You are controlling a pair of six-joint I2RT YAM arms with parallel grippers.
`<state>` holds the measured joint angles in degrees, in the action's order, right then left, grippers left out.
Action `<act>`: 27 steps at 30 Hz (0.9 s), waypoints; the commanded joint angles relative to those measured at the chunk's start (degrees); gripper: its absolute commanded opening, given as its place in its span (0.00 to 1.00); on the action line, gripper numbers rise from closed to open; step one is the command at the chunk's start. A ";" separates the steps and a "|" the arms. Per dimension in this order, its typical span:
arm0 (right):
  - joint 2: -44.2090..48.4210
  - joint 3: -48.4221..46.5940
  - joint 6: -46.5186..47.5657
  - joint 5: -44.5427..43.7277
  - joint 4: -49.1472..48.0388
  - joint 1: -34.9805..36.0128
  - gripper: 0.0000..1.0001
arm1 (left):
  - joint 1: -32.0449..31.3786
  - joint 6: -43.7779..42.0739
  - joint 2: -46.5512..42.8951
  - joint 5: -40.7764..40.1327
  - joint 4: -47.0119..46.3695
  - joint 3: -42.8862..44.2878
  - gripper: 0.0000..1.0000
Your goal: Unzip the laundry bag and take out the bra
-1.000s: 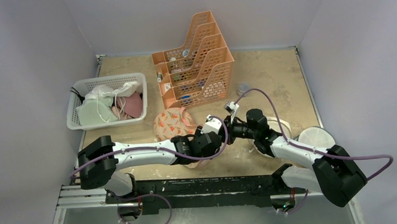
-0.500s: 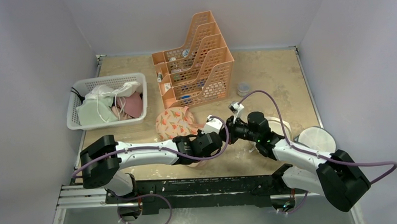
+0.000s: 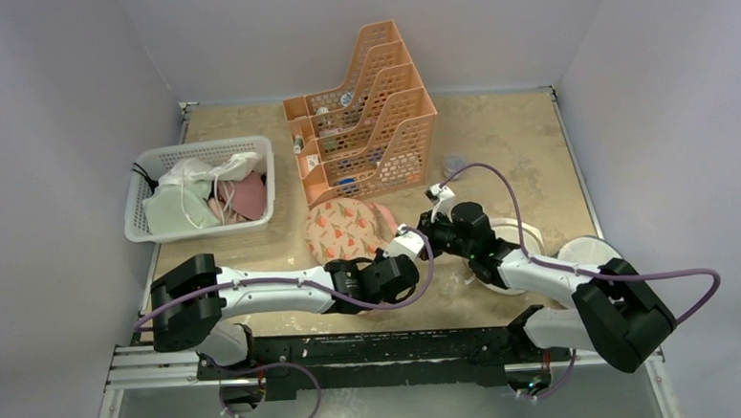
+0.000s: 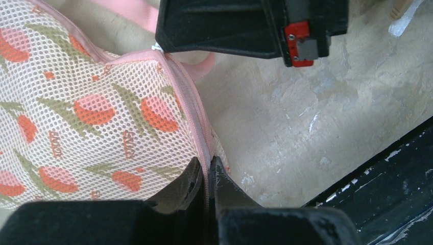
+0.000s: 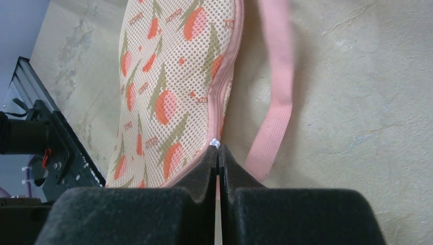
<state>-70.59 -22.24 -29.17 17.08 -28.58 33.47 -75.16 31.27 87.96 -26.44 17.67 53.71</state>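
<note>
Bag [image 3: 347,229] lies flat on the table, just in front of the orange rack [image 3: 362,123], toward the arms, print side up.

Left gripper [image 4: 207,176]: fingers pressed together, clamped on the bag's pink zip edge at the end away from the rack. The printed mesh spreads left of the fingers.

Right gripper [image 5: 218,153]: also pinched tight on the zip's pull tab, closer to the rack. A small white tab sits at its tips. A loose pink strap [image 5: 275,87] lies on the table just right of the bag.

The zip run between the two grips looks closed.

Writing: small orange lettering repeats in the floral print, too small to read. No other labels are legible.
</note>
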 commanded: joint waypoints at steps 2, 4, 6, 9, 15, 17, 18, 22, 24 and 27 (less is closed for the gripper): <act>0.56 -3.38 1.18 -10.93 1.02 -1.72 0.00 | -1.48 0.30 -1.97 1.47 0.82 -0.58 0.00; 1.64 -2.85 0.84 -11.69 1.68 -2.55 0.00 | -1.49 1.31 -3.27 -0.22 0.99 -2.42 0.00; 2.76 -2.24 0.88 -11.84 2.37 -2.91 0.00 | -1.40 2.68 -4.15 -2.78 1.60 -4.00 0.00; 4.43 -1.80 1.81 -8.74 3.36 -2.89 0.00 | -1.40 4.49 -4.02 -7.36 3.00 -5.33 0.00; 3.81 0.14 4.29 5.80 -0.44 -2.76 0.00 | -1.35 5.04 -3.60 -8.55 4.12 -4.44 0.10; 4.02 1.97 2.95 9.03 -3.00 -2.75 0.00 | -1.37 3.46 -4.33 -6.36 3.53 -2.94 0.28; 4.43 2.89 2.24 10.46 -4.49 -2.65 0.00 | -1.39 2.86 -4.70 -5.40 3.27 -2.05 0.35; 5.08 3.95 1.48 15.51 -7.82 -1.22 0.00 | -1.40 2.13 -5.43 -4.66 2.30 0.91 0.59; 5.20 3.34 2.02 15.96 -7.52 -0.16 0.00 | -1.34 1.53 -5.04 -4.95 1.73 2.45 0.63; 5.20 2.63 2.16 15.93 -7.45 0.51 0.00 | -1.40 0.92 -3.36 -6.47 1.59 4.32 0.64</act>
<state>-66.83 -18.20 -27.46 29.61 -31.73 32.93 -76.53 33.80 84.97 -31.18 20.75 53.67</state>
